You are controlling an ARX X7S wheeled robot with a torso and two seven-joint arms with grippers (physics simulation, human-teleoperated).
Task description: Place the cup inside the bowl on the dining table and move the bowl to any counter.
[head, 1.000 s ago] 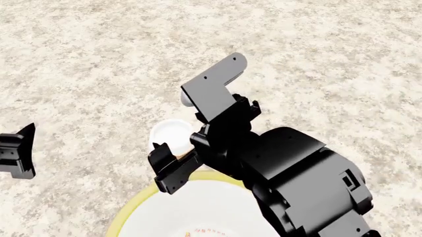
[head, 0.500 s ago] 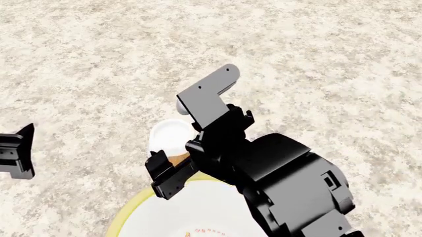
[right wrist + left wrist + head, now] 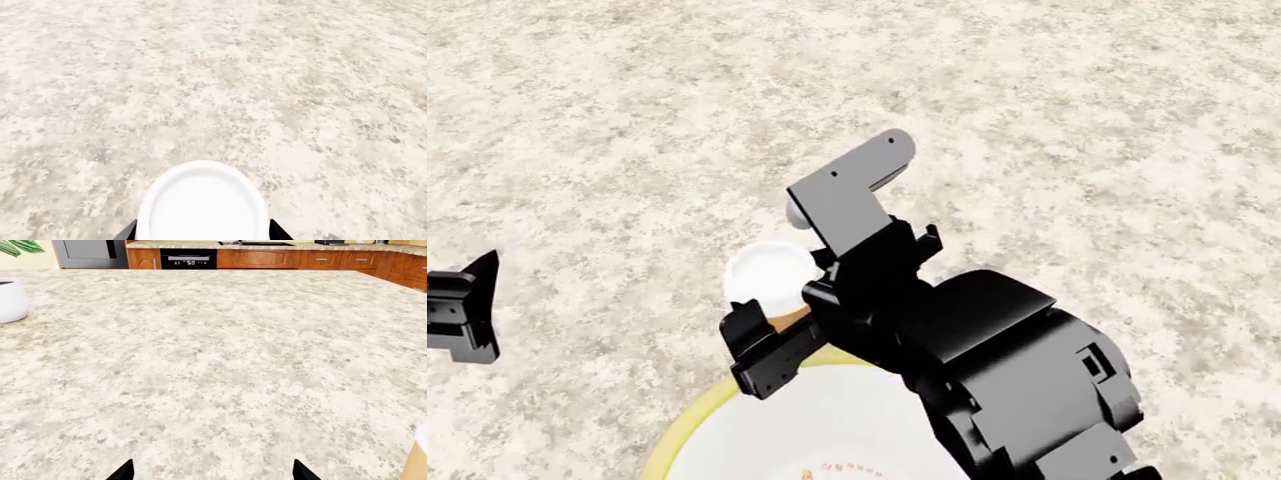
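- The bowl (image 3: 761,440) is sitting nearest in the head view, cut off by the lower frame edge; only its yellow-green rim, part of the white inside and a few red-orange marks are showing, and the right arm is covering its right side.
- The right end effector (image 3: 777,305) is straddling the cup (image 3: 767,275) just beyond the bowl's rim, one finger (image 3: 761,355) low over the rim and the other reaching past the cup; the cup's white lid and a sliver of tan wall are showing between them.
- In the right wrist view the cup's lid (image 3: 203,205) is filling the gap between two dark fingertips (image 3: 127,232) at the frame's bottom edge; the fingers are sitting right at the lid's edges, but whether they are pinching the cup I cannot tell, since the contact is cut off.
- The left end effector (image 3: 461,310) is showing only as a black piece at the head view's left edge, well apart from the cup; in the left wrist view its two tips (image 3: 123,472) are standing spread with bare desk (image 3: 213,365) between them.
- A tan sliver of the cup (image 3: 417,460) is clipped at the left wrist view's edge.
- Farther off, a white pot (image 3: 12,300) with green leaves is half cut off.
- Beyond the desk, wooden cabinets (image 3: 293,259) and a black oven (image 3: 188,259) are lining the wall, with small, hard-to-read items on the counter (image 3: 313,245) above.
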